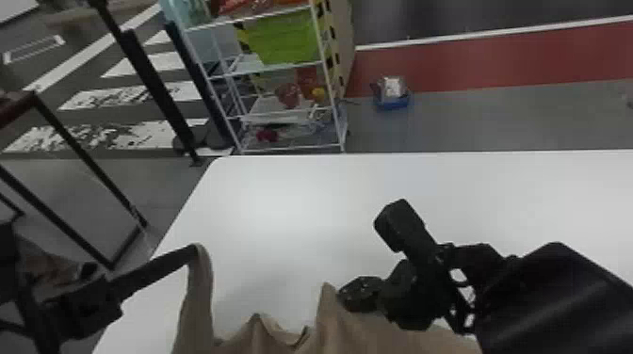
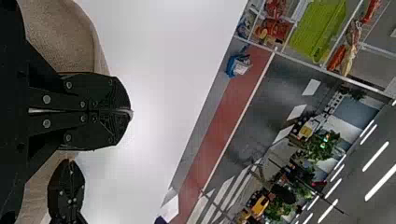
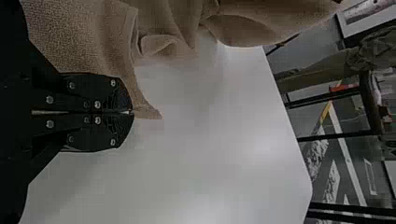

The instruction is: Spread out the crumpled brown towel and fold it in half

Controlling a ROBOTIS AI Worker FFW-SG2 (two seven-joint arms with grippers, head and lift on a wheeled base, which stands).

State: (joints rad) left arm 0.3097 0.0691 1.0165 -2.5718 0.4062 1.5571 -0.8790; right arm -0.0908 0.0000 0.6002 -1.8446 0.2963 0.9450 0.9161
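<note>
The white bench (image 1: 282,202) spreads widest. At its near side is the brown towel (image 1: 348,332), rumpled, its visible span running left to right between the grippers; which way its true long axis lies, I cannot tell. The right gripper (image 1: 343,293) has its fingers pinched on one part, a small tip pointing out past them. The left gripper (image 1: 194,248) pinches another part, which hangs down from its narrow fingers.
</note>
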